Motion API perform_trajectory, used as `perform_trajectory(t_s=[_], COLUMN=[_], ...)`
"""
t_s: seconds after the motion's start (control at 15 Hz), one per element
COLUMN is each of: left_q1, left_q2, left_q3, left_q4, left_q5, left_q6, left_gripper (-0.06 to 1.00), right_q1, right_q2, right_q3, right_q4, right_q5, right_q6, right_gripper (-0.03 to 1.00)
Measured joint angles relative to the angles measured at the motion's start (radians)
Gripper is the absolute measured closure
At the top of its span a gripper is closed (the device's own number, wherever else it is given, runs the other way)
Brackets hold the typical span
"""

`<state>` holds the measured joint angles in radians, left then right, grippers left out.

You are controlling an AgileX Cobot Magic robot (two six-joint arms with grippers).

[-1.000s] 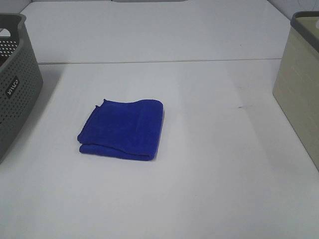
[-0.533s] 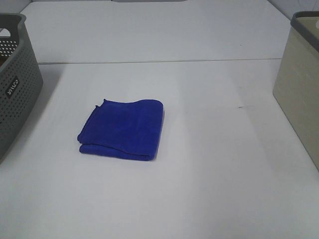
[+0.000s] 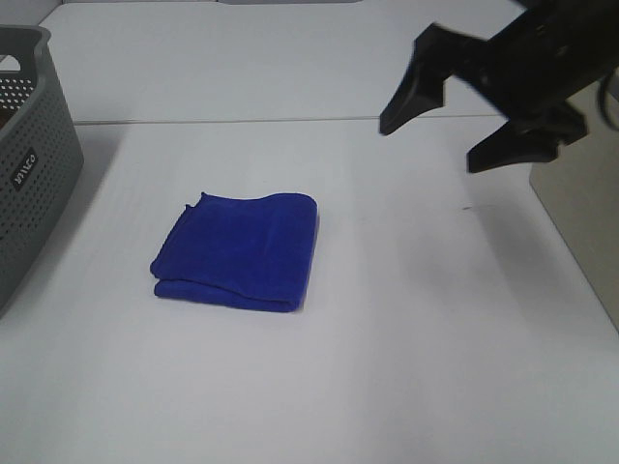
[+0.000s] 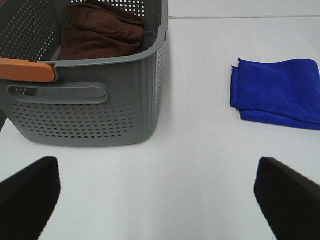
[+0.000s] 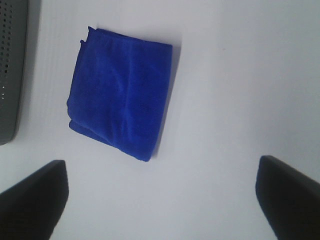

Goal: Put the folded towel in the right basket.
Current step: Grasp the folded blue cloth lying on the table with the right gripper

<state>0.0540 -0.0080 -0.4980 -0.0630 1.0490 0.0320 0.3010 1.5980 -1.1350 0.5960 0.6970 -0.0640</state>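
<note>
Two pincers: both spread wide, gripping nothing
Right pincer (image 3: 431,145): hangs above the bench (image 3: 406,348), beyond the towel (image 3: 237,249) and off to its right
Left pincer (image 4: 160,200): off to the towel's left, out of the high view
Towel: blue, folded, flat on the bench, nothing touching it
Right basket (image 3: 578,227): beige, well to the towel's right, so it's the drop spot
Grey basket (image 3: 29,174): left of the towel, brown cloth (image 4: 100,32) inside
Why so wide: my guess, to straddle the thick fold

- At the left, the grey perforated plastic basket (image 3: 29,145) is cut by our frame's edge.
- The black right arm (image 3: 551,48) hides much of the beige right-hand basket (image 3: 580,232).
- We cannot read the grey basket's label (image 3: 22,166).
</note>
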Motion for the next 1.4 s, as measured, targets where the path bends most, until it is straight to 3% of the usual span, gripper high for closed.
perform_trajectory(t_s=[0.27, 0.67, 1.13, 1.4], left_q1=[0.0, 0.0, 0.0, 0.0], left_q2=[0.0, 0.0, 0.0, 0.0], left_q3=[0.0, 0.0, 0.0, 0.0], left_q4=[0.0, 0.0, 0.0, -0.001], left_q5=[0.0, 0.0, 0.0, 0.0], left_q6=[0.0, 0.0, 0.0, 0.0], left_gripper=[-0.04, -0.04, -0.04, -0.04], right_q1=[0.052, 0.07, 0.115, 0.227], right_q2=[0.252, 0.481, 0.569, 0.601], right_q3=[0.0, -0.072, -0.122, -0.16], right_q4=[0.147, 0.395, 0.507, 0.523], right_q5=[-0.154, -0.222, -0.217, -0.294], right_q6=[-0.008, -0.199, -0.22, -0.224], right_gripper=[0.0, 0.0, 0.02, 0.03])
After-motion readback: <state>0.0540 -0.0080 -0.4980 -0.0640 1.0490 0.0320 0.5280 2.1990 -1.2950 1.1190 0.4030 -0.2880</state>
